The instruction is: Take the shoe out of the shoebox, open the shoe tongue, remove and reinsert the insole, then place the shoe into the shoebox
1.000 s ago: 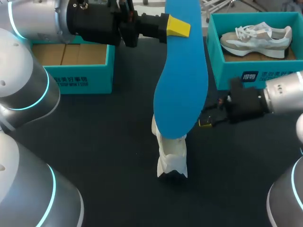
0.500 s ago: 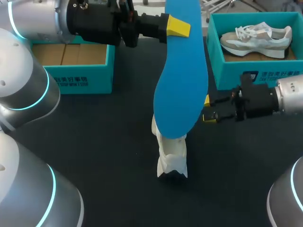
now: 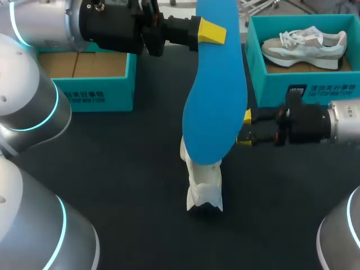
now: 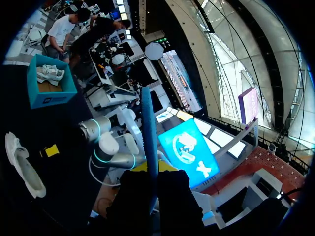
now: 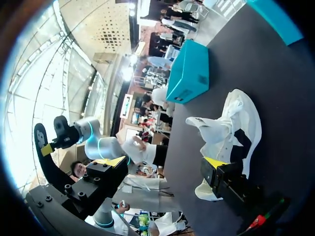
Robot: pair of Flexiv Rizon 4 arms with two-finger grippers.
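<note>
My left gripper (image 3: 209,31) is high over the table's far middle, shut on one end of the blue insole (image 3: 216,95), which hangs down from it. In the left wrist view the insole (image 4: 149,128) shows edge-on between the fingers (image 4: 167,166). Under the insole a white shoe (image 3: 203,188) lies on the black table, its upper part hidden behind the insole. Just to the shoe's right, my right gripper (image 3: 244,129) stands open and holds nothing. From the right wrist, the shoe (image 5: 231,125) lies ahead of the open gripper (image 5: 165,162), tongue pulled up.
A teal shoebox (image 3: 298,87) at the back right holds a second white and beige shoe (image 3: 306,45). Another teal shoebox (image 3: 90,93) at the back left shows a cardboard bottom. The black table in front of the shoe is bare.
My right gripper has risen a little and moved toward the far side beside the shoe, still open. The left arm and the insole have not moved.
</note>
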